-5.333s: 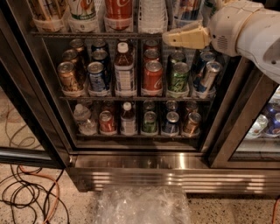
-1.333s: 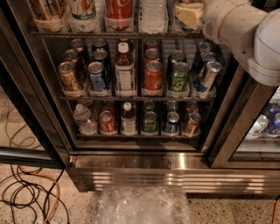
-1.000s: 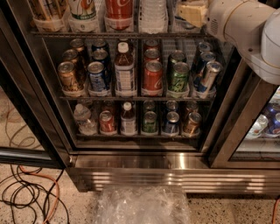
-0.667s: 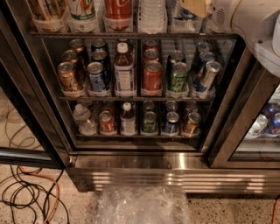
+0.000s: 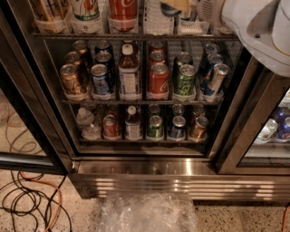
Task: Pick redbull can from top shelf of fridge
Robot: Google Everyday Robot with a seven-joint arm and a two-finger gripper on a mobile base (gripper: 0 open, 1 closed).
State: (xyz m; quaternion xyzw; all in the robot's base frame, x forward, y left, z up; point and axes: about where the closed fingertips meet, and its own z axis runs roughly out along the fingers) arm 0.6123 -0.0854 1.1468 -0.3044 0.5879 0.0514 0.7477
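Note:
The fridge [image 5: 149, 174] stands open in front of me, its dark frame around wire racks of cans and bottles. The top shelf [image 5: 113, 36] runs across the upper edge of the view, with whitish plastic holders on it. My gripper [image 5: 176, 5] is tan and sits at the very top of the view, over that shelf's right half, mostly cut off. My white arm [image 5: 253, 27] fills the top right corner. A dark slim shape [image 5: 189, 12] stands just right of the gripper; I cannot tell whether it is the redbull can. Slim blue-and-silver cans [image 5: 216, 78] lean on the rack below.
Bottle bases [image 5: 123, 11] line the top shelf's left half. The middle rack [image 5: 136, 102] and lower rack [image 5: 140, 140] hold cans and bottles. The glass door [image 5: 31, 113] stands open at left. Cables [image 5: 31, 199] lie on the floor, and crumpled plastic [image 5: 147, 213] lies in front.
My arm has risen and swung from in front of the middle rack up to the top shelf. The gripper is now mostly beyond the view's top edge.

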